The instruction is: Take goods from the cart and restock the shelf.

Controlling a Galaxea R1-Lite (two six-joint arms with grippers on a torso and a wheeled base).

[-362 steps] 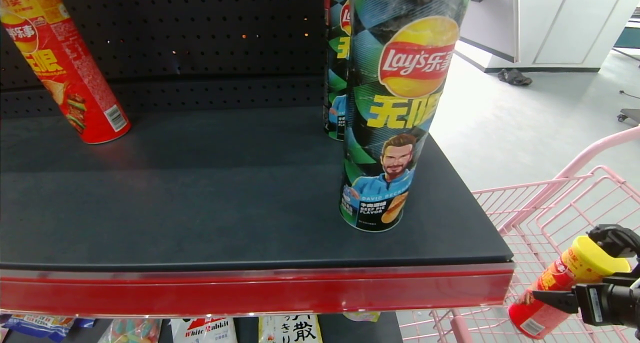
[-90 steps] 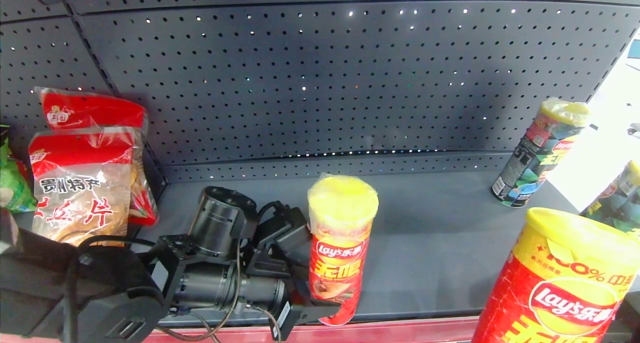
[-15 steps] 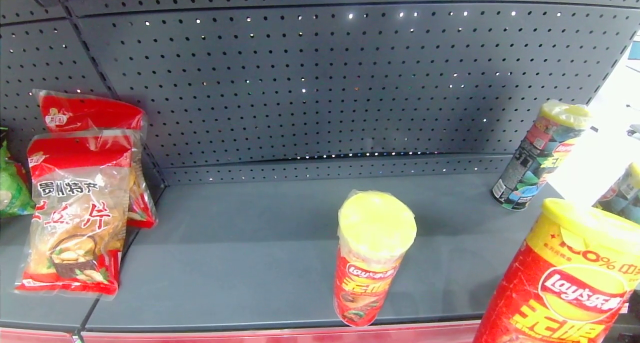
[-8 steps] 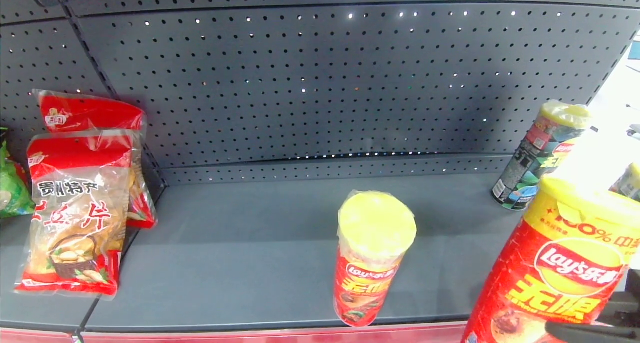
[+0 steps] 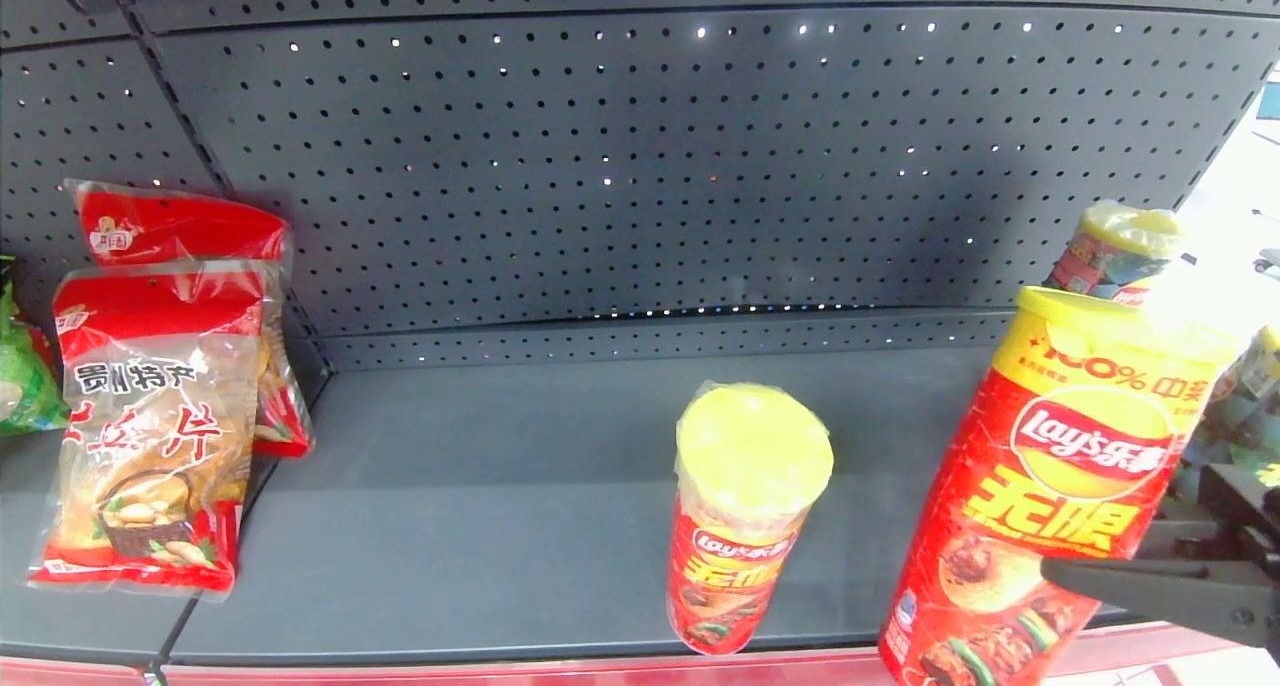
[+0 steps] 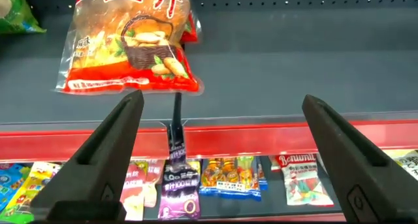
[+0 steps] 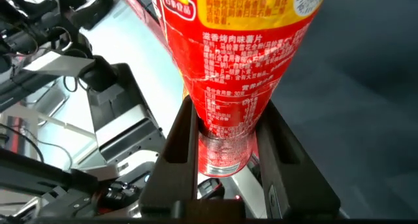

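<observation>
My right gripper (image 5: 1090,566) is shut on a red chips can with a yellow lid (image 5: 1060,486), held upright at the shelf's front right edge. In the right wrist view the fingers (image 7: 183,145) clamp the lower part of that can (image 7: 241,74). A second red chips can (image 5: 745,516) stands on the dark shelf board (image 5: 480,486) near its front, left of the held one. My left gripper (image 6: 222,165) is open, with nothing between its fingers, and faces the shelf's red front rail (image 6: 261,136) just below a peanut bag (image 6: 130,48).
Red snack bags (image 5: 150,406) lean at the shelf's left end. Dark green cans (image 5: 1115,241) stand at the back right, partly behind the held can. A perforated back panel (image 5: 640,166) closes the rear. Small packets (image 6: 228,178) lie on the level below.
The held red can has risen and moved left toward the shelf, now covering the lower part of the dark can behind it. The standing can and the bags have not moved.
</observation>
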